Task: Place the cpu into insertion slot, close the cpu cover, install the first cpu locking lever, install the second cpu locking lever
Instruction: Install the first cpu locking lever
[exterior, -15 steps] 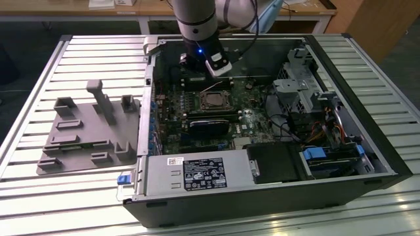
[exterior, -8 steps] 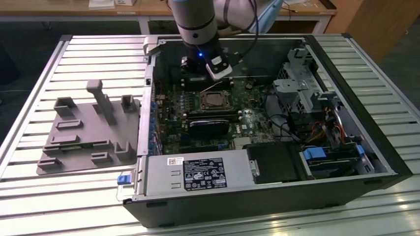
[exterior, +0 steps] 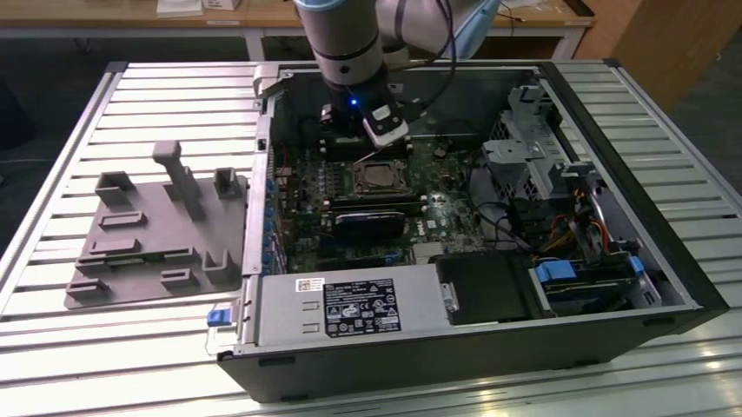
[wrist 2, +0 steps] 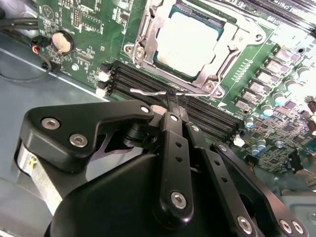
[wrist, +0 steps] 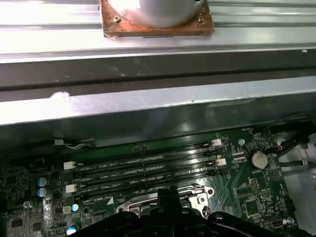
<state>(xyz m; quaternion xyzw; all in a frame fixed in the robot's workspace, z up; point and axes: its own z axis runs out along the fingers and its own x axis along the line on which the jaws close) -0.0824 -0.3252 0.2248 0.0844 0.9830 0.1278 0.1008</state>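
Here the closed hand (wrist 2: 170,102) is at a locking lever (wrist 2: 148,92) just beside the cpu cover (wrist 2: 148,37).

gripper (exterior: 374,149) hangs just above the cpu (exterior: 380,180) inside the open computer case (exterior: 464,347)

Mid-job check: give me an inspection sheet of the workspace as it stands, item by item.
Surface: slatted metal table carrying the open computer case.
Job's things: cpu lies seated inside the cpu cover, whose frame is down flat around it; a thin locking lever juts out over the memory slots.
Clutter: grey moulded fixture on the table, at the exterior view's left of the case.
Gripper: gripper shut, tip at the lever's end; whether it grips the lever cannot be told.
Cables: orange and blue bundle inside the case at the exterior view's right.
Surroundings: wooden desk behind the table.
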